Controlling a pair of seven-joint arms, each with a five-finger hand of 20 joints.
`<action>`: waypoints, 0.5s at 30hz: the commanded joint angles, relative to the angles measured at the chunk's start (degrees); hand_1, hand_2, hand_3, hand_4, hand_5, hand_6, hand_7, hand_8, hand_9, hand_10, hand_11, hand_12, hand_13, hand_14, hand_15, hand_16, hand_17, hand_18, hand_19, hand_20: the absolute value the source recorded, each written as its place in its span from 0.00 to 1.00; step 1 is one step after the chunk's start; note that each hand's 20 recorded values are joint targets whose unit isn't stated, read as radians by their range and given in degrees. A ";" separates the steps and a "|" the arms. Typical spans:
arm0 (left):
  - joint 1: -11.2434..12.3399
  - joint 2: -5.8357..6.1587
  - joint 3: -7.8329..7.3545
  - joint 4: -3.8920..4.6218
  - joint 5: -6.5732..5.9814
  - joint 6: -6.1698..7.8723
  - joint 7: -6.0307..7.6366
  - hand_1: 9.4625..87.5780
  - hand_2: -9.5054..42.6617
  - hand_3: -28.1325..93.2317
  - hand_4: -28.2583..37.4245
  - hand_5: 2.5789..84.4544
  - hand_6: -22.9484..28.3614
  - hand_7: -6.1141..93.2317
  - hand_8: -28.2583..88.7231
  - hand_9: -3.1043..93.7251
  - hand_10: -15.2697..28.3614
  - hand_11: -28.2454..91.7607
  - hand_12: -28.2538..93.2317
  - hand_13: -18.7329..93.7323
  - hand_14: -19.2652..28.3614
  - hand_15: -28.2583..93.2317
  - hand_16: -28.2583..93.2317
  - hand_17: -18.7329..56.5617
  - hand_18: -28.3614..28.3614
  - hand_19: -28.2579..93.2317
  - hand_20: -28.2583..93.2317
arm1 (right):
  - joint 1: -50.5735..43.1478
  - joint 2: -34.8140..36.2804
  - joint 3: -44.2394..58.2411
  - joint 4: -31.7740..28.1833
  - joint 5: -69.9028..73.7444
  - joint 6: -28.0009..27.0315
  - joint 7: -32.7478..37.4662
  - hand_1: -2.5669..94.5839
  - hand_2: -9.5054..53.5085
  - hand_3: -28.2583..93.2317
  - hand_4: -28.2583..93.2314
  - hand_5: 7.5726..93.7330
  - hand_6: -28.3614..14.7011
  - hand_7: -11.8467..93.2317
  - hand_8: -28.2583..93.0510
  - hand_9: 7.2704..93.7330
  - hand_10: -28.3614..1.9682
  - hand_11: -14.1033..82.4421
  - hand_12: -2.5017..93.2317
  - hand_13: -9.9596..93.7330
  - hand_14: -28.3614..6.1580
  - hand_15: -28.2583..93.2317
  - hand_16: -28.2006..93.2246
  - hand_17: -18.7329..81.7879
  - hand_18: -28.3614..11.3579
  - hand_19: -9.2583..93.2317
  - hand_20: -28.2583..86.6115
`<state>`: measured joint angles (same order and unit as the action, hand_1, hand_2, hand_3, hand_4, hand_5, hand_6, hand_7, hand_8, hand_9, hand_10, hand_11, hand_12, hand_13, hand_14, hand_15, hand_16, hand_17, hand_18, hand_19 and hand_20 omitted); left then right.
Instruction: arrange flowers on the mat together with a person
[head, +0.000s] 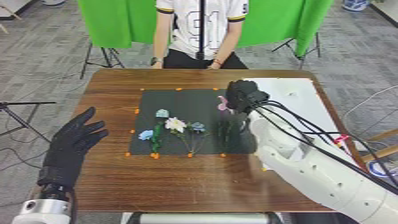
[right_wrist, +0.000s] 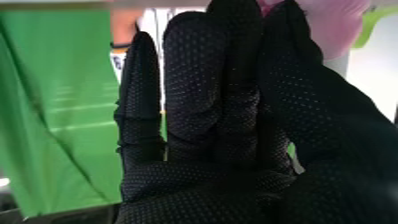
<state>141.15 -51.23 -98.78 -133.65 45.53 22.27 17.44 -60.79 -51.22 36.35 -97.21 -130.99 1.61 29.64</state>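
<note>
Right hand (head: 244, 92) is at the far right part of the dark mat (head: 187, 100), thumb and fingers together, clamped on the pink flower (head: 223, 104). Left hand (head: 71, 142), fingers apart, is left of the mat at the bench (head: 124, 185). White flower (head: 175, 124) lies on the mat among blue flowers (head: 146, 135).

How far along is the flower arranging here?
Not done yet: the white flower and three bluish ones lie on the mat.
In hand: the pink flower, seemingly pinched by the right hand near the mat's far right corner.
Left, probably: placing and releasing it. The open left hand holds nothing.
</note>
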 joint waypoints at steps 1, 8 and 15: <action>0.28 -0.60 -0.17 0.03 0.17 -0.60 -1.04 0.13 0.29 0.88 0.00 0.35 0.57 0.22 0.15 0.35 0.78 0.49 0.31 0.36 0.94 0.69 0.14 0.13 0.89 0.65 0.31 | -0.99 0.31 -0.77 -0.18 -1.14 -3.50 -1.16 0.59 0.00 0.77 0.00 0.84 0.80 0.31 0.22 0.94 0.80 0.33 0.45 0.83 0.72 0.69 0.43 0.50 0.36 0.85 0.32; -0.62 -0.74 0.22 0.20 0.44 -0.89 -1.86 0.14 0.29 0.88 0.00 0.36 0.57 0.22 0.15 0.35 0.78 0.49 0.31 0.36 0.94 0.69 0.14 0.13 0.89 0.65 0.31 | -0.29 0.92 -1.73 -0.99 -2.64 -5.35 -2.06 0.59 0.00 0.77 0.00 0.82 0.81 0.30 0.21 0.93 0.80 0.33 0.44 0.82 0.72 0.69 0.43 0.49 0.36 0.85 0.32; -0.85 -0.90 0.12 0.16 0.58 -0.82 -2.28 0.14 0.29 0.88 0.00 0.36 0.57 0.22 0.15 0.36 0.78 0.49 0.31 0.36 0.94 0.69 0.14 0.13 0.89 0.65 0.31 | 0.30 0.99 -2.01 -1.17 -8.02 -10.17 -4.04 0.58 0.00 0.78 0.00 0.78 0.81 0.29 0.20 0.90 0.78 0.31 0.44 0.80 0.73 0.68 0.44 0.48 0.36 0.84 0.32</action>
<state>140.27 -51.50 -98.78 -133.61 45.70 21.93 16.13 -61.44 -50.61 34.44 -97.72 -134.43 -4.55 27.40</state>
